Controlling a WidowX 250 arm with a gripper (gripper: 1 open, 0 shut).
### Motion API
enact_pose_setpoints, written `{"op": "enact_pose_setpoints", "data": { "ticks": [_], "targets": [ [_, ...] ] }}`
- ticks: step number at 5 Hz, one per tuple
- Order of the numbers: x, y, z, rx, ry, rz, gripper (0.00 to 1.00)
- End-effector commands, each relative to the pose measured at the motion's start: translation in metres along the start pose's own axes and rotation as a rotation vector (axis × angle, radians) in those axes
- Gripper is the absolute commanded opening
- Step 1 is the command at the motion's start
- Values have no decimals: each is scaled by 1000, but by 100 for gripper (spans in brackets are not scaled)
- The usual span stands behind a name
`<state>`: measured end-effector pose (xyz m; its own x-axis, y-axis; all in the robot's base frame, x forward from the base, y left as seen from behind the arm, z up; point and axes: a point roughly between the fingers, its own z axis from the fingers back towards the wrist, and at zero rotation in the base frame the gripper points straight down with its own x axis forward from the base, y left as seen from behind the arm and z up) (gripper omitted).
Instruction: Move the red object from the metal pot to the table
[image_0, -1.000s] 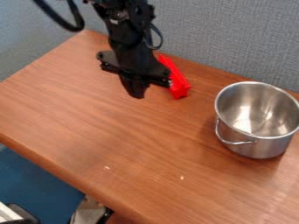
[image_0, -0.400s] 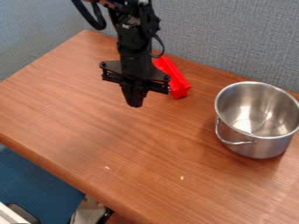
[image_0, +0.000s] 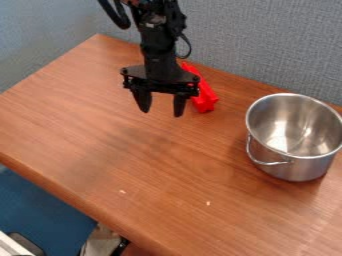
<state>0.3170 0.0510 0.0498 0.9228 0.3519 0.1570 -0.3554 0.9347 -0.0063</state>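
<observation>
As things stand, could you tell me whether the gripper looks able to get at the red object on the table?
Probably yes. The gripper hangs open over bare table, with the red object lying just beside and behind it. Nothing stands between them, and the metal pot sits well off to the side.

Item count, camera view:

- Desk (image_0: 120, 160): one, wooden, filling most of the frame.
- Metal pot (image_0: 294, 135): one, at the right edge of the frame. One loop handle (image_0: 271, 158) is visible on its near side; a second cannot be made out.
- Red block (image_0: 201, 92): one, at upper centre.
- Robot arm (image_0: 158, 40): one, at upper centre, carrying one gripper (image_0: 162, 106) with two jaws, spread apart.
</observation>
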Motion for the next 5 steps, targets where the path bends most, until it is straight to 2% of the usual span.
{"op": "enact_pose_setpoints", "data": {
  "ticks": [1, 3, 5],
  "targets": [
    [23, 6, 2, -17, -41, 91, 100],
    [9, -39, -6, -80, -28, 335, 100],
    [48, -39, -12, -134, -75, 224, 100]
  ]
}}
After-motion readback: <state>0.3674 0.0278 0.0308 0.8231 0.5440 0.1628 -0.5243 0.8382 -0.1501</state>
